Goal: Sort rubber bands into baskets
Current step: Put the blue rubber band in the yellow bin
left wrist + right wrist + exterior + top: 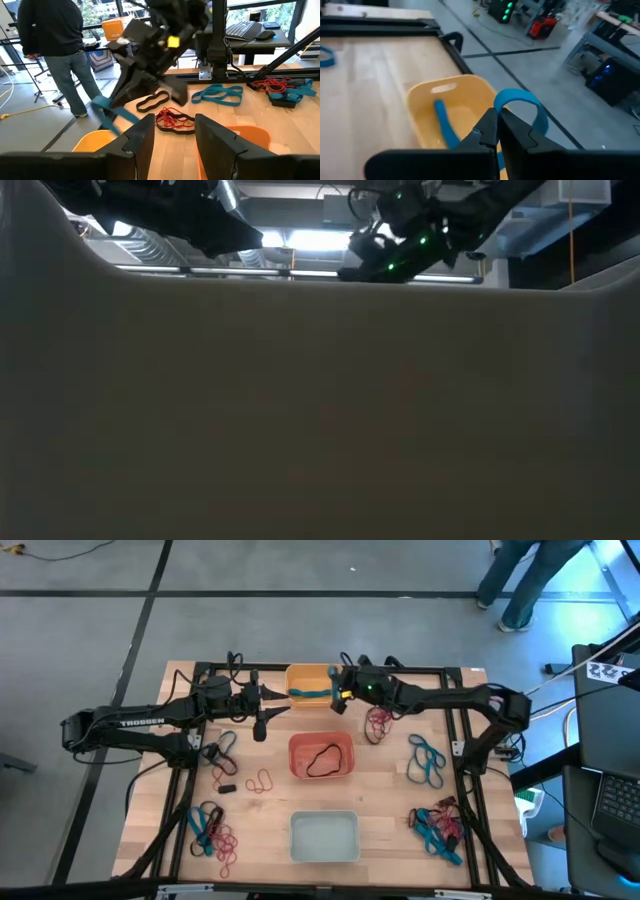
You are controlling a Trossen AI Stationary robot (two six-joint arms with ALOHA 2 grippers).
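Wooden table carrying 3 baskets in a row: yellow-orange basket right beneath the right gripper, red-orange basket nearer the front holding 1 black band, pale basket nearest the front. Right gripper closed tight, clamped on a blue rubber band that loops out above the yellow-orange basket; another blue band already inside. Left gripper just beside that basket, fingers apart, holding nothing. Loose bands scattered to both sides.
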